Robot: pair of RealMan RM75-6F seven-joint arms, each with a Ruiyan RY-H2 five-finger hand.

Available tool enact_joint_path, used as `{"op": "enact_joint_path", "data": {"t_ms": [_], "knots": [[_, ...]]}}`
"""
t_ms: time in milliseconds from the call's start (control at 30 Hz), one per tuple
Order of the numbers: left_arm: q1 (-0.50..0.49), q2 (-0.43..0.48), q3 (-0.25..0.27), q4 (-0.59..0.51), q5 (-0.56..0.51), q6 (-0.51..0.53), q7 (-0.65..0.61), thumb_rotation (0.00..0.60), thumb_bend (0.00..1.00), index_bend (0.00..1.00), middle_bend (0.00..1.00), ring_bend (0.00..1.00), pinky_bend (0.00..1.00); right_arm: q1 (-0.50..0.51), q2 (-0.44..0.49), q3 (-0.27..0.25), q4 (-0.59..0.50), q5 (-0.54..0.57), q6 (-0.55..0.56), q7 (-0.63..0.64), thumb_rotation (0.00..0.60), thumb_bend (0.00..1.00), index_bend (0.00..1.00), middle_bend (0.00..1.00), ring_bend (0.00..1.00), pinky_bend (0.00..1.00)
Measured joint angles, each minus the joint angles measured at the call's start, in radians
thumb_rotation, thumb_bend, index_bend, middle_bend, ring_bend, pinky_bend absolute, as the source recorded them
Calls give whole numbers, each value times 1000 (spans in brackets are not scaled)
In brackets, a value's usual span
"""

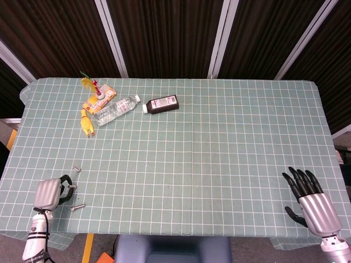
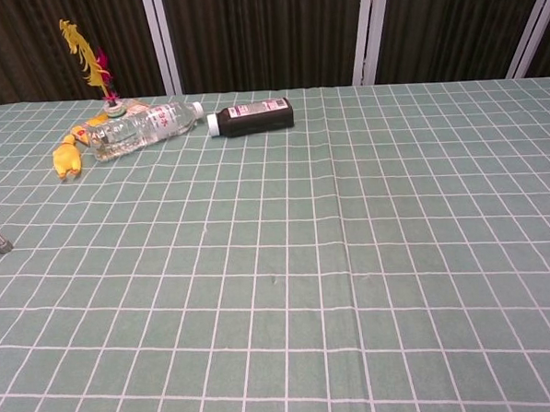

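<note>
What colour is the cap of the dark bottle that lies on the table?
White. The dark bottle has a white cap at its left end, clearest in the chest view.

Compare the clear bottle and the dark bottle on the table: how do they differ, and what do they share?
The clear bottle is see-through and rounded; the dark bottle is opaque, near black and blockier. In the head view the clear bottle lies at a slant, the dark bottle nearly level. Both lie on their sides with white caps, at the table's far left.

1. The left hand point(image 1: 48, 193) rests at the near left corner of the green checked tablecloth point(image 1: 219, 153), fingers curled, holding a small metal bolt point(image 1: 78, 207).
2. The right hand point(image 1: 310, 201) hovers at the cloth's near right corner, dark fingers spread, holding nothing.
3. A dark brown bottle point(image 1: 161, 104) lies on its side towards the cloth's far left.
</note>
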Motion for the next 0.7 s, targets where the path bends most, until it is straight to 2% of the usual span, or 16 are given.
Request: {"op": "enact_joint_path", "data": {"t_ms": [200, 433, 600, 700], "knots": [[-3, 0, 3, 3, -6, -11, 15, 600, 387, 419, 1000, 1000, 1000, -1, 1, 0, 0, -2, 2, 1, 600, 336, 0, 0, 0, 0], [-2, 11, 4, -13, 3, 1, 16, 600, 386, 374, 1000, 1000, 1000, -1, -1, 1, 0, -1, 3, 0, 600, 337, 0, 0, 0, 0], [19, 25, 17, -50, 74, 97, 7, 600, 384, 393, 1000, 1000, 1000, -1, -4, 1, 1, 0, 0, -7, 600, 336, 0, 0, 0, 0], [41, 34, 50, -92, 157, 170, 3, 600, 383, 405, 1000, 1000, 1000, 0, -5, -3, 1, -4, -4, -11, 600, 336, 0, 0, 0, 0]]}}
